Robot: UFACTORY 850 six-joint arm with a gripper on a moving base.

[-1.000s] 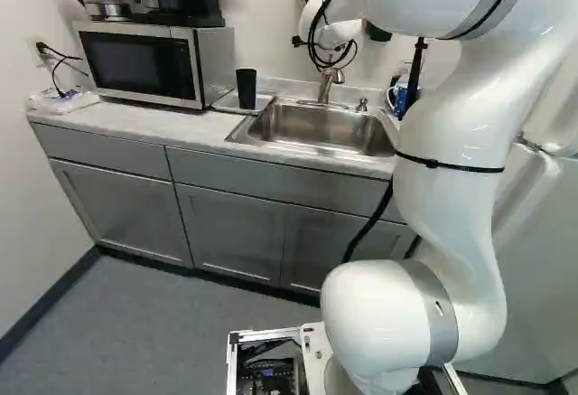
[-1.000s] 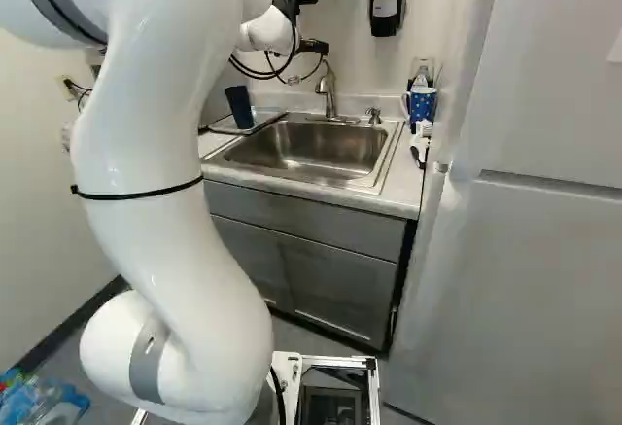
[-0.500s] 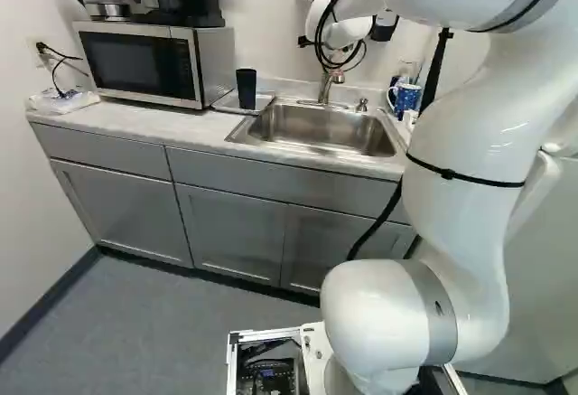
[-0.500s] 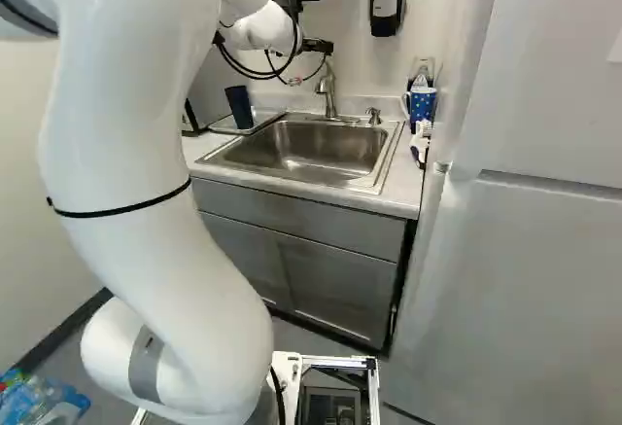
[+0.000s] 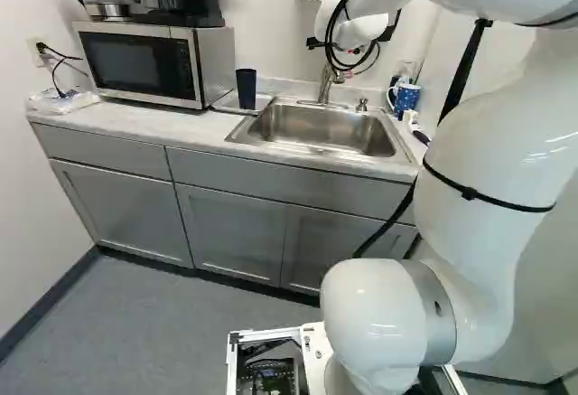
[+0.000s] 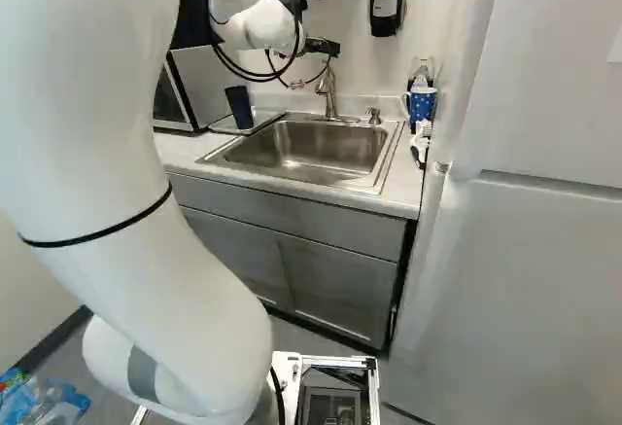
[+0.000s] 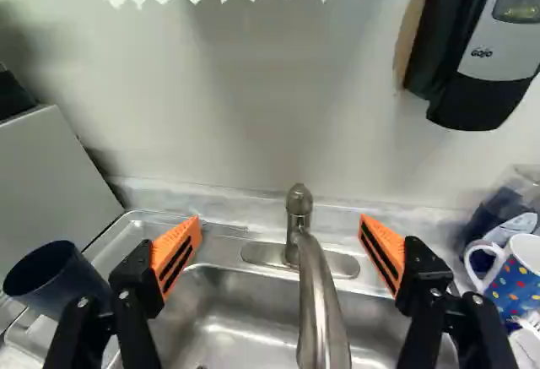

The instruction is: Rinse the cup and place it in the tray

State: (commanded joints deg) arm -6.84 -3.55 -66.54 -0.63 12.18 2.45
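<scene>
While the gripper [image 6: 323,48] has its fingers spread wide with nothing between their orange pads [image 7: 179,252], the dark blue, tapered, handleless cup [image 7: 59,278] is outside the finger on the side of the silver box-shaped microwave [image 5: 144,62]. It stands upright, mouth open, on the shallow grey tray [image 5: 264,103]; whether it is wet inside, I cannot tell. Straight ahead of the jaws, in line with their gap, rises the curved brushed-metal faucet [image 7: 316,301], its spout reaching back toward them, above the rectangular steel sink [image 7: 228,322]. Beyond the other finger stands a white and blue mug with coloured dots [image 7: 519,276]; higher up on that side hangs a black and grey soap dispenser [image 7: 481,65]. Compared with half a second ago, the arm's upper links have swung away to the right in the left base view, and the right base view now shows more of the microwave; cup and tray have kept their places.
</scene>
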